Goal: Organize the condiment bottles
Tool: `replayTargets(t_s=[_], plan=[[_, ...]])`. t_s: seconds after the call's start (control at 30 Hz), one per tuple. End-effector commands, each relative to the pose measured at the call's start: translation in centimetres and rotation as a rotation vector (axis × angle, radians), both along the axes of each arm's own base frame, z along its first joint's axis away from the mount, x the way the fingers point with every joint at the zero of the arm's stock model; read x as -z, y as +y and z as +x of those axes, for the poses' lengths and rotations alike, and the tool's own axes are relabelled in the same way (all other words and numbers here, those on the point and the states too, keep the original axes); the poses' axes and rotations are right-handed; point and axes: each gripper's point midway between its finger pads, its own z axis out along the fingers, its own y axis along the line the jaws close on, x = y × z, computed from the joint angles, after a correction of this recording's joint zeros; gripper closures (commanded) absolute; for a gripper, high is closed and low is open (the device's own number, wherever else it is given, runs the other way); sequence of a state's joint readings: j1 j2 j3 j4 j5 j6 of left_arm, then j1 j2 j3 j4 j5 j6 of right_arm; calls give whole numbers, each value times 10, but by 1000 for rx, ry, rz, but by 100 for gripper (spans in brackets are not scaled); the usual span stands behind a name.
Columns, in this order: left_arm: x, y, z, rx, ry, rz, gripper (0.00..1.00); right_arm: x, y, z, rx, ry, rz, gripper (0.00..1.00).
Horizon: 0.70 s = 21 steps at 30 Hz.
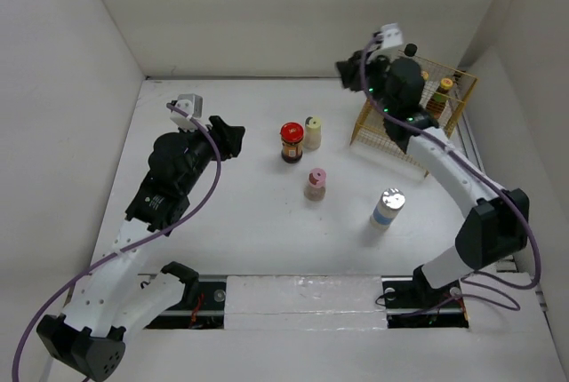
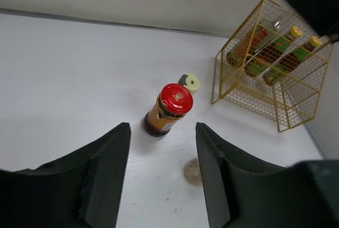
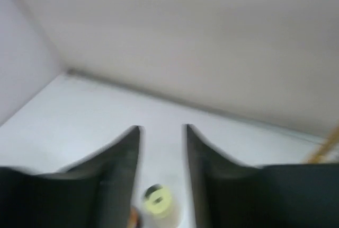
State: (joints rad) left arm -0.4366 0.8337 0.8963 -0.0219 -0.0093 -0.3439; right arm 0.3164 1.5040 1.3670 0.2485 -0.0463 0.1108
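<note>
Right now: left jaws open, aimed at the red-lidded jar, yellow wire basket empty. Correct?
No. The yellow wire basket isn't empty: the left wrist view shows bottles inside it, two with yellow caps. The rest stands: left jaws open, aimed at the red-lidded jar.

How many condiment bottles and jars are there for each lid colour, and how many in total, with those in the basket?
Red-lidded jar: 1
Cream-capped bottle: 1
Pink-capped bottle: 1
Silver-lidded bottle: 1
Yellow-capped bottles, in the wire basket: 2
Basket bottle with unclear cap: 1
Total: 7
</note>
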Motion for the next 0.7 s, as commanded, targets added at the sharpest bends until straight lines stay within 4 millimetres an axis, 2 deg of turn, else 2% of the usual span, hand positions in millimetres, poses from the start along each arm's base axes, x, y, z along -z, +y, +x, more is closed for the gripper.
replayTargets(t_s=[0.0, 0.03, 0.07, 0.13, 0.17, 0.2, 0.33, 0.37, 0.43, 0.47, 0.53, 0.6, 0.67], plan=[[-18, 9, -4, -34, -53, -15, 54, 66, 66, -11, -167, 137, -74, 47], [-18, 11, -3, -46, -53, -14, 58, 74, 84, -19, -205, 156, -84, 32], [-18, 11, -3, -46, -53, -14, 62, 86, 91, -23, -221, 191, -99, 15], [-16, 11, -3, -46, -45, -10, 63, 114, 105, -27, -257, 255, -139, 2], [-16, 11, -3, -46, -45, -10, 63, 125, 115, -32, -276, 282, -153, 0], [-16, 11, -3, -46, -45, -10, 63, 148, 120, -36, -289, 335, -177, 0], [-19, 12, -2, -55, -55, -14, 53, 193, 138, -50, -331, 435, -230, 0], [-13, 10, -1, -46, -34, -5, 49, 198, 138, -50, -331, 443, -234, 0], [-13, 10, -1, -46, -34, -5, 41, 203, 149, -56, -345, 448, -245, 0], [-15, 11, -3, -46, -42, -9, 39, 199, 154, -58, -348, 438, -245, 0], [-15, 11, -3, -46, -42, -9, 38, 199, 152, -57, -339, 437, -247, 0], [-15, 11, -3, -46, -42, -9, 38, 208, 160, -58, -360, 447, -263, 0], [-21, 12, -5, -46, -60, -17, 38, 208, 167, -58, -370, 449, -267, 0]])
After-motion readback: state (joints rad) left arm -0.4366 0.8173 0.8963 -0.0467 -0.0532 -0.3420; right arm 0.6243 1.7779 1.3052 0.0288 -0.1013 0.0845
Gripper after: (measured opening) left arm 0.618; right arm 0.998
